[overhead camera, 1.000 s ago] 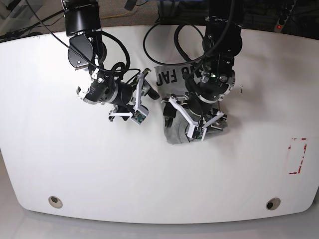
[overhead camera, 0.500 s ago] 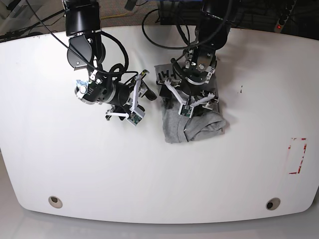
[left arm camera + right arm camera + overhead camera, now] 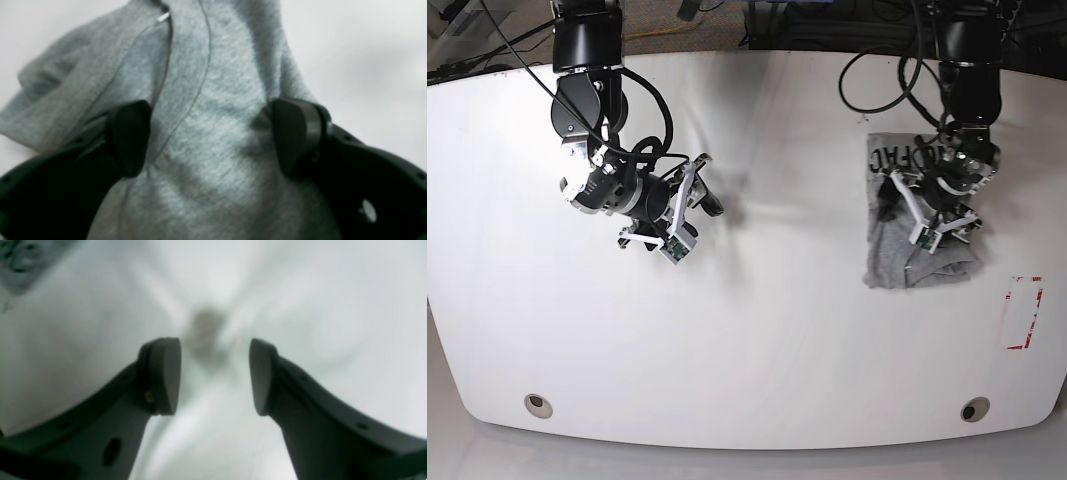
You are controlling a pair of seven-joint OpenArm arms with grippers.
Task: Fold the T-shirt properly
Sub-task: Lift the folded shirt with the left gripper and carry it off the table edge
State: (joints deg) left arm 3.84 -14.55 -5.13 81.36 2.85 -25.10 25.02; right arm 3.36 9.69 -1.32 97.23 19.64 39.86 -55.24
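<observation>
In the left wrist view the left gripper (image 3: 210, 136) has its jaws spread wide with blurred folds of the grey T-shirt (image 3: 206, 100) bunched between them, over white table (image 3: 360, 50). The right wrist view shows the right gripper (image 3: 215, 373) partly open on nothing above a soft, unfocused tabletop. In the base view the shirt lies crumpled toward the table's right side under the left gripper, its lettering half hidden by the arm, dim cabling beyond the far edge.

The light heather-grey cotton T-shirt (image 3: 905, 250) is lying bunched in a rough rectangle on the white worktop (image 3: 747, 330), just beside the red-marked rectangle at the worktop's edge. Dark block lettering is showing along its far edge; its near part is wrinkling.
</observation>
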